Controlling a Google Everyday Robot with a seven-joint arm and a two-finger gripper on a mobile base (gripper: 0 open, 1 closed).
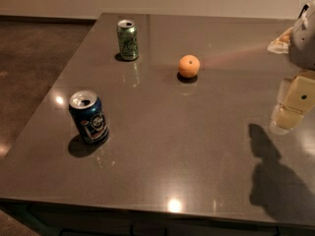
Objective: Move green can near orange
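Observation:
The green can (127,40) stands upright near the far left of the grey table (187,146), its silver top open. The orange (189,66) sits to the can's right, about a can's height away, nearer the table's middle. My gripper (292,103) hangs at the right edge of the view, above the table's right side, well away from both the can and the orange. It holds nothing that I can see.
A dark blue can (89,116) with a white label stands upright near the front left of the table. The pale crumpled shape at the far right edge is part of my arm. The table's left edge drops to a dark floor (34,58).

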